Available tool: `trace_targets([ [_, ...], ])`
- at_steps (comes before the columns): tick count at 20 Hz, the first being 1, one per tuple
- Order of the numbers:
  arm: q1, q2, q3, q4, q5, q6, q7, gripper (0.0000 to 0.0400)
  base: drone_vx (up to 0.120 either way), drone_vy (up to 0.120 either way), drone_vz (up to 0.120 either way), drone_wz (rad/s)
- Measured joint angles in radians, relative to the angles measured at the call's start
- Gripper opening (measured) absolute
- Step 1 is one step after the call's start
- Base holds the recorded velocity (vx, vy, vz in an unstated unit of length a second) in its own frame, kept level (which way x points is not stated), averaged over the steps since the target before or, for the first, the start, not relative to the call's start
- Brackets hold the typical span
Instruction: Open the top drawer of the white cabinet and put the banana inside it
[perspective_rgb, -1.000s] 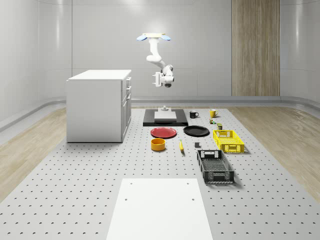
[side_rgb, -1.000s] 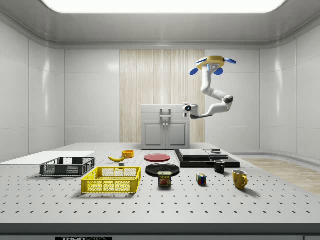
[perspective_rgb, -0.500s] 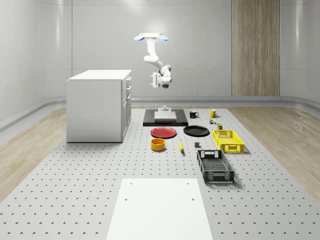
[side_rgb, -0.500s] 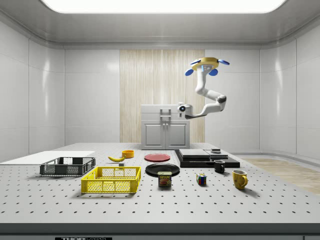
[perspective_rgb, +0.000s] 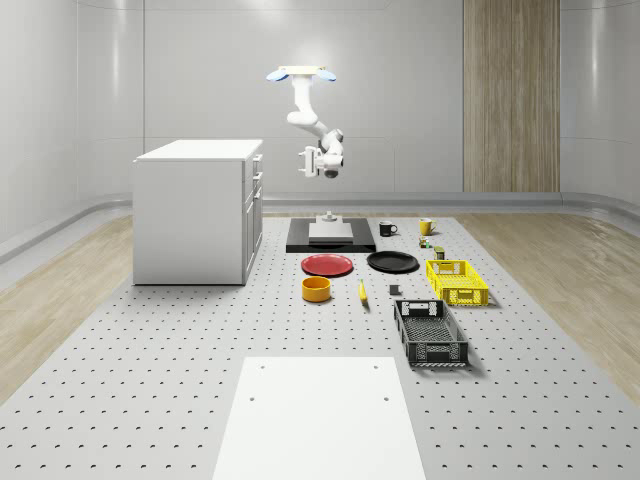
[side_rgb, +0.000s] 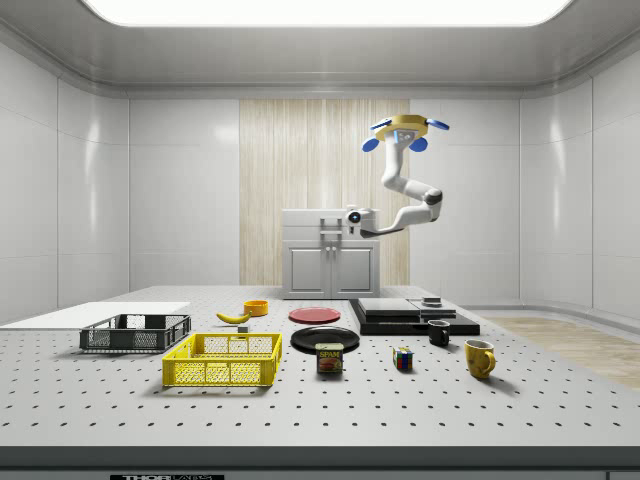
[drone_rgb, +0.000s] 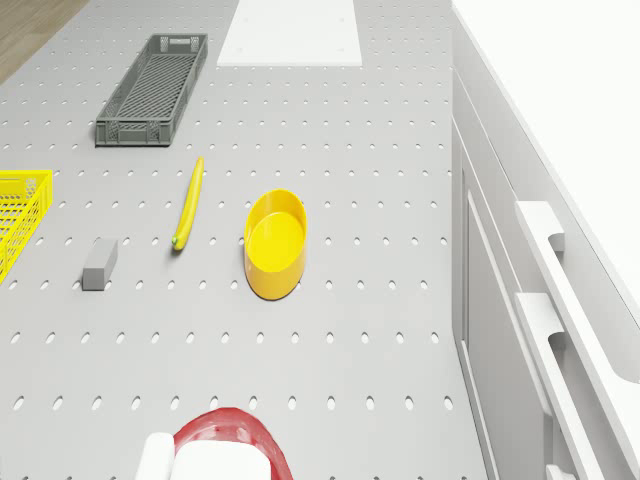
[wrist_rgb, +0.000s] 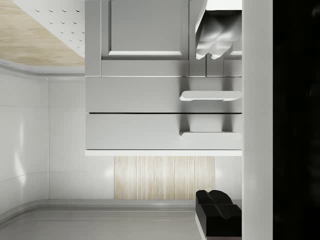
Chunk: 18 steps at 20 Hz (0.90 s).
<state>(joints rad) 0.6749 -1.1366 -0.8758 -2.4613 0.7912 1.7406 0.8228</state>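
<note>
The drone hovers high over the far end of the table, above the black slab and to the whole-scene view's right of the white cabinet; its arm bends down and toward the cabinet, and the gripper hangs in open air level with the upper drawers, near the cabinet's front but apart from it; whether the claw is released or clenched I cannot tell.

Between the cabinet and the crates lie a red plate, a black plate, a yellow bowl, a small grey block, a yellow crate and a dark grey crate; a black mug, a yellow mug, a can and a colour cube stand toward the far corner; a white sheet lies at the near end.

The top drawer is shut, flush with the one beneath it, and its bar handle juts from the front; nothing stands between the gripper and that handle.

The banana lies flat on the table, well apart from the cabinet, just beside the yellow bowl and between it and the grey block; it is long, slim and slightly curved, yellow with a greenish tip at one end; nothing touches it.
</note>
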Motion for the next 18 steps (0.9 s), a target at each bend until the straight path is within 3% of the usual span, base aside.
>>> trace_targets([
  [12,0.017,-0.02,-0.005,-0.003,-0.017,0.016,0.014,0.04,0.117,0.0,0.0,0.0],
  [18,0.027,-0.026,0.021,-0.028,0.0,0.055,0.012,0.04,0.0,0.0,0.0,0.0],
])
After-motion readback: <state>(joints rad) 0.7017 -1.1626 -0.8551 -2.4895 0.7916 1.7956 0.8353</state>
